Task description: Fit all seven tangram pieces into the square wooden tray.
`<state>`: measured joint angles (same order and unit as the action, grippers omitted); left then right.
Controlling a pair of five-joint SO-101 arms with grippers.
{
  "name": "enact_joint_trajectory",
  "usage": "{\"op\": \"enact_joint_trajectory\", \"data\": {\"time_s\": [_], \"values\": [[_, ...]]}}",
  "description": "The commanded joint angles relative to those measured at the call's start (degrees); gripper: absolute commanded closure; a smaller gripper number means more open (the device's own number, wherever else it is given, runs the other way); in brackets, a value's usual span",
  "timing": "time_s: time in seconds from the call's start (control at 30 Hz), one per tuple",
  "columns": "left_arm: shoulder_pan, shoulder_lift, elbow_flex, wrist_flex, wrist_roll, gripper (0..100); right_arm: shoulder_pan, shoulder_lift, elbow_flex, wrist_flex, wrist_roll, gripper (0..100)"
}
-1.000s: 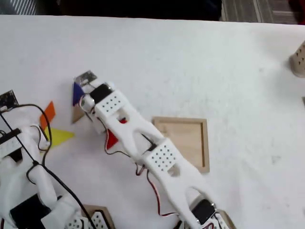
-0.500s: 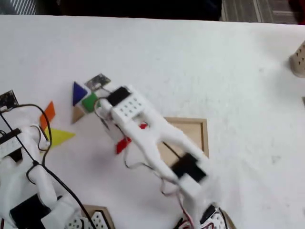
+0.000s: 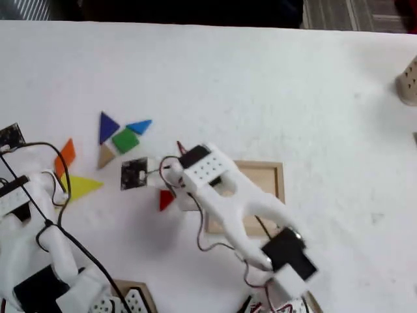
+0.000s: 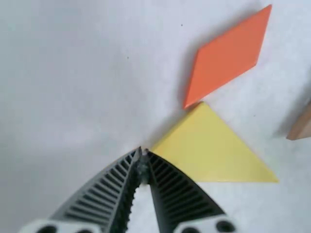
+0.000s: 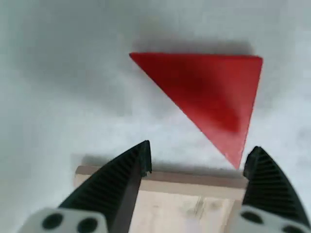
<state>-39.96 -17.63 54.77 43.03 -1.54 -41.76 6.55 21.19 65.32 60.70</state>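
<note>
L end effector closed, R end effector jaws spread.

Nothing can be read at this moment: no words, numbers, labels or signs. The red triangle, the yellow triangle and the orange piece have plain coloured faces. The wooden tray is bare wood without lettering, and the white surface carries no marks that can be made out as writing.
</note>
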Motion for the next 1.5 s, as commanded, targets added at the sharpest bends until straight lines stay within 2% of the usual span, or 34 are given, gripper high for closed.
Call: {"op": "enact_joint_trajectory", "data": {"time_s": [0.0, 0.1, 0.23, 0.3, 0.47, 0.6, 0.63, 0.77, 0.83, 1.0, 1.07, 1.2, 1.37, 1.4, 1.47], "values": [[0.66, -0.22, -1.85, -0.44, 0.35, 98, 0.57, 6.20, -8.62, 0.48, 4.84, 69.7], [0.66, -0.22, -1.85, -0.44, 0.35, 98, 0.48, 13.93, -15.47, 4.97, 8.53, 69.7], [0.66, -0.22, -1.93, -0.44, 0.35, 98, 0.40, 22.20, -24.79, 10.42, 8.35, 69.7], [0.75, -0.22, -1.93, -0.44, 0.44, 98, 0.04, 24.40, -27.69, 12.26, 5.10, 69.7], [0.75, -0.22, -1.93, -0.44, 0.44, 98, -1.45, 24.84, -28.66, 10.15, -12.84, 72.1], [0.75, -0.22, -1.93, -0.44, 0.35, 98, -0.66, 23.43, -28.84, 9.27, -30.24, 87.1], [0.75, -0.22, -1.93, -0.44, 0.35, 98, 0.13, 23.08, -28.57, 9.54, -35.52, 88.3], [0.75, -0.22, -1.93, -0.44, 0.35, 98, 4.35, 21.93, -25.67, 11.91, -57.58, 82.7], [0.75, -0.22, -1.93, -0.44, 0.35, 98, 4.35, 20.79, -22.51, 12.88, -62.59, 79.7], [0.75, -0.22, -1.93, -0.44, 0.35, 98, -0.22, 11.21, -15.65, 9.98, -59.25, 74.7], [0.75, -0.22, -1.93, -0.44, 0.35, 98, -2.42, 5.49, -13.63, 9.45, -55.03, 72.7], [0.75, -0.22, -1.93, -0.44, 0.35, 98, -3.74, -1.98, -12.04, 7.96, -38.59, 68.5], [0.75, -0.22, -1.85, -0.44, 0.35, 98, -1.36, 0.84, -10.81, 4.79, -9.58, 67.9], [0.75, -0.22, -1.85, -0.44, 0.35, 98, -1.27, 2.51, -11.08, 4.18, -6.07, 67.9], [0.75, -0.22, -1.85, -0.44, 0.35, 98, -1.19, 6.29, -12.92, 2.15, -3.96, 67.9]]}}
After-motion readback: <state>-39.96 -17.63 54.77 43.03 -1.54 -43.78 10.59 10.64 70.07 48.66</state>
